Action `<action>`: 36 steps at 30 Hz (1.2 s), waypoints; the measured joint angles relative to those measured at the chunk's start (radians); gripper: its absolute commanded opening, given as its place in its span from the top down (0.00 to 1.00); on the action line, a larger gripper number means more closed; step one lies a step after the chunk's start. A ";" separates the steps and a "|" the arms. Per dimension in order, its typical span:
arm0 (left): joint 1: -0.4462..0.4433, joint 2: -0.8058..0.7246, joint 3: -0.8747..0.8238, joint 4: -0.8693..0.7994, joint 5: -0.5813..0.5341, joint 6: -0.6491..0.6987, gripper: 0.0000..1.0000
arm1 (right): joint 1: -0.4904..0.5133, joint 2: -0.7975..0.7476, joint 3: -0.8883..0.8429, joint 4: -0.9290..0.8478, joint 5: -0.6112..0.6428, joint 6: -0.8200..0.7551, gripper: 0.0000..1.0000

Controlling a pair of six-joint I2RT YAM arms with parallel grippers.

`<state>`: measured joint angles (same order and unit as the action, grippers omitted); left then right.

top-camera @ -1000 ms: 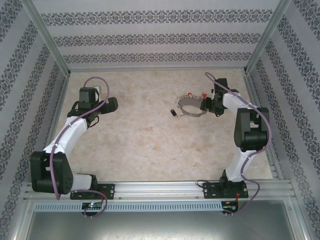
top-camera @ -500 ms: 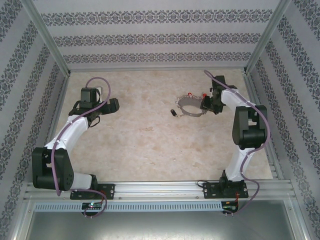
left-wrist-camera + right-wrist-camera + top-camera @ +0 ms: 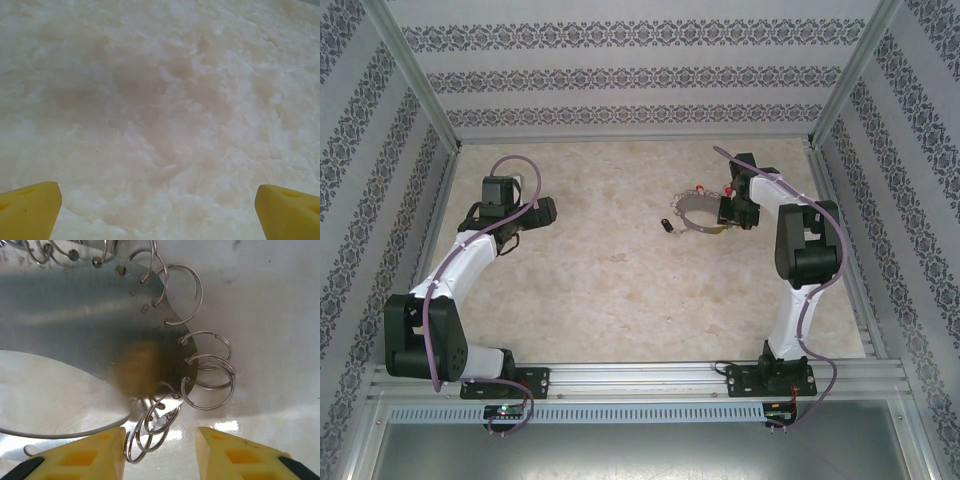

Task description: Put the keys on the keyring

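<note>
The keyring (image 3: 702, 216) is a silvery band loop lying right of the table's middle. Close up in the right wrist view, its metal band (image 3: 75, 315) has holes along the rim with small split rings (image 3: 207, 375) strung through them. My right gripper (image 3: 726, 212) is at the loop's right rim. The jaws of the right gripper (image 3: 160, 456) stand apart, open, with a few small rings (image 3: 150, 432) between them that touch the left fingertip (image 3: 80, 457). A black-headed key (image 3: 666, 226) lies loose left of the loop. Red-headed keys (image 3: 700, 188) sit at its far rim. My left gripper (image 3: 546, 209) (image 3: 159, 210) is open over bare table.
Aluminium posts and patterned walls close in the table (image 3: 610, 280) on three sides. The right wall rail (image 3: 840, 230) runs close behind the right arm. Bare tabletop lies between the two arms.
The right gripper has slid left onto the keyring's rim and its jaws have narrowed. The right arm's elbow swung left. The left arm has barely moved.
</note>
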<state>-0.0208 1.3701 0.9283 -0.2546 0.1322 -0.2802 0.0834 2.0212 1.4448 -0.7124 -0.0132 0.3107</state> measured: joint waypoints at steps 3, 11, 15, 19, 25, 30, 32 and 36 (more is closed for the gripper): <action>0.000 0.000 -0.002 0.000 -0.007 -0.005 0.00 | 0.024 0.000 0.000 -0.010 0.030 -0.012 0.58; -0.012 0.000 -0.003 0.000 -0.013 -0.013 0.00 | 0.052 0.010 0.000 -0.018 0.080 -0.045 0.67; -0.012 0.000 -0.003 0.000 -0.021 -0.013 0.00 | 0.038 0.022 0.000 -0.021 0.099 -0.066 0.74; -0.014 -0.001 -0.006 0.000 -0.028 -0.013 0.00 | 0.034 0.022 0.000 -0.021 0.118 -0.089 0.86; -0.023 -0.011 -0.019 0.001 -0.028 -0.013 0.00 | 0.029 0.022 0.000 -0.011 0.113 -0.117 0.97; -0.026 -0.012 -0.021 0.002 0.013 -0.026 0.00 | 0.023 0.022 0.000 0.004 0.090 -0.132 1.00; -0.026 -0.011 -0.021 0.002 0.045 -0.048 0.00 | 0.023 0.022 0.000 0.007 0.069 -0.131 1.00; -0.031 -0.009 -0.021 0.003 0.113 -0.118 0.00 | 0.018 0.014 -0.002 0.018 -0.019 -0.100 1.00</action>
<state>-0.0517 1.3613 0.9077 -0.2516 0.2447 -0.3981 0.1017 2.0350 1.4433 -0.6949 -0.0326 0.2108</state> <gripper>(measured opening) 0.997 0.049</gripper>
